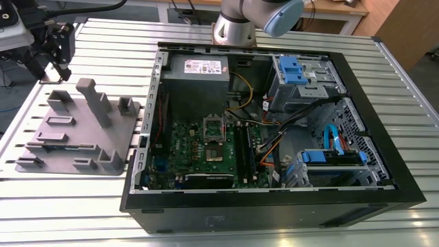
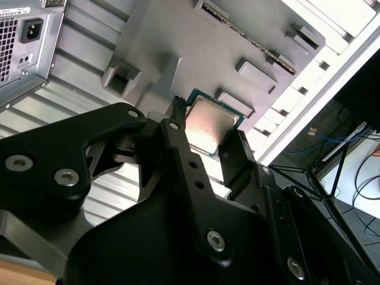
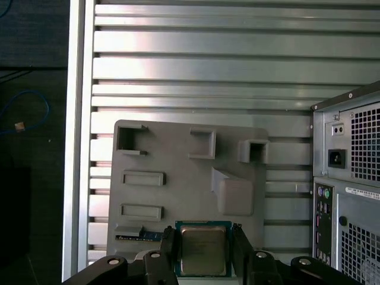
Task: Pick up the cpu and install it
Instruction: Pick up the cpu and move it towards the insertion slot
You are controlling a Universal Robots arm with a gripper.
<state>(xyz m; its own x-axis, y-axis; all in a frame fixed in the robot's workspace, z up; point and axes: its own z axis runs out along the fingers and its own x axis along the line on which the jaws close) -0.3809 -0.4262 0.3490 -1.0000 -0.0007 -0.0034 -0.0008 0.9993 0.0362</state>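
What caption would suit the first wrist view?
Black gripper clamps the small silver square cpu, grey plastic holder tray beyond.

Bright light glares off the ribbed table (image 3: 196,68); computer case (image 1: 274,213) interior lies shadowed.

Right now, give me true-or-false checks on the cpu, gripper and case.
1. The small square silver-topped cpu sits between the fingers of the black gripper. True.
2. The black computer case lies open, its green motherboard showing. True.
3. The cpu is seated on the motherboard. False: the gripper holds it outside the case.
4. The gripper hangs over the case. False: it is at the exterior view's left, near the grey plastic holder tray.
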